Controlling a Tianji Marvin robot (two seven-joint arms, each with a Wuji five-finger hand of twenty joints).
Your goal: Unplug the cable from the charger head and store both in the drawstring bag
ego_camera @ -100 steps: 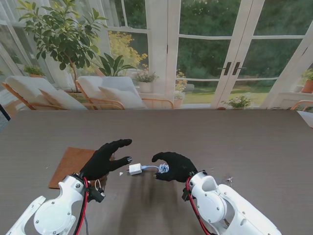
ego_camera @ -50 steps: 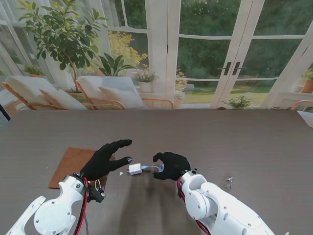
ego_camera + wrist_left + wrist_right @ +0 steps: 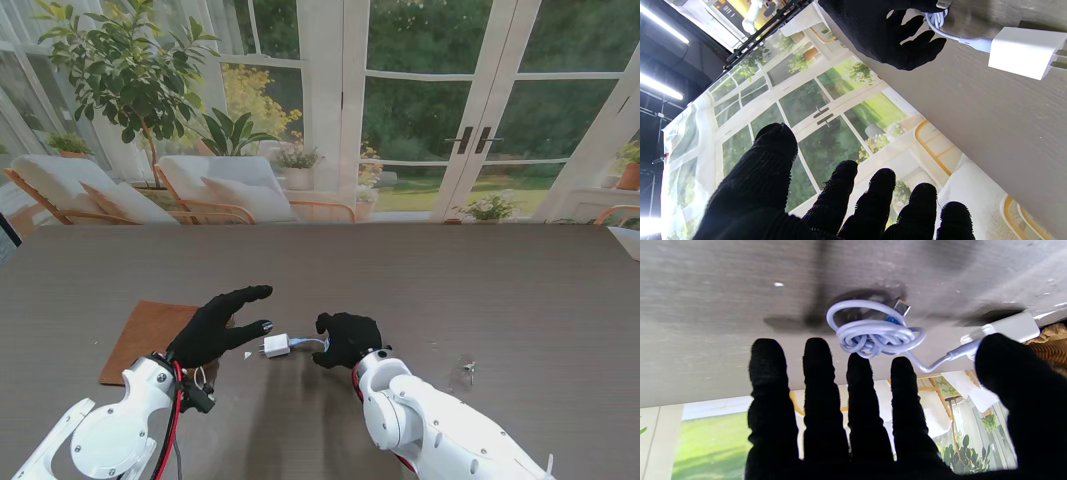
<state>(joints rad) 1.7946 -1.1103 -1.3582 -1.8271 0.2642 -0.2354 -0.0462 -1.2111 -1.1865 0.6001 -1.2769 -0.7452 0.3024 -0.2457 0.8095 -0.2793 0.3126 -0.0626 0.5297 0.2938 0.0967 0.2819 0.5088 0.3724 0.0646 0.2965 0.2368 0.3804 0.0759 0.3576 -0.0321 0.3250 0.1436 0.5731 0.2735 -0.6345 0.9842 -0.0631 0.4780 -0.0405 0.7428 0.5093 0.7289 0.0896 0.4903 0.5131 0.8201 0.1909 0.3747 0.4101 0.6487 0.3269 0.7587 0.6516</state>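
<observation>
A white charger head [image 3: 276, 346] lies on the dark table with its cable plugged in. The pale blue cable [image 3: 873, 331] is bundled in a coil just right of it, mostly hidden under my right hand in the stand view. My right hand [image 3: 348, 338] hovers over that coil with its fingers [image 3: 857, 400] half curled and closing, holding nothing. My left hand [image 3: 215, 325] is open just left of the charger head [image 3: 1023, 53], thumb pointing toward it, not touching. The brown drawstring bag [image 3: 150, 335] lies flat under and left of my left hand.
A small glinting object [image 3: 468, 368] lies on the table to the right of my right arm. A tiny white scrap [image 3: 248, 354] sits near the charger's prongs. The table's far edge [image 3: 320, 226] borders windows and chairs.
My right forearm has swung in toward the middle and the hand has shifted slightly left over the cable coil. The left hand and charger have stayed put.
</observation>
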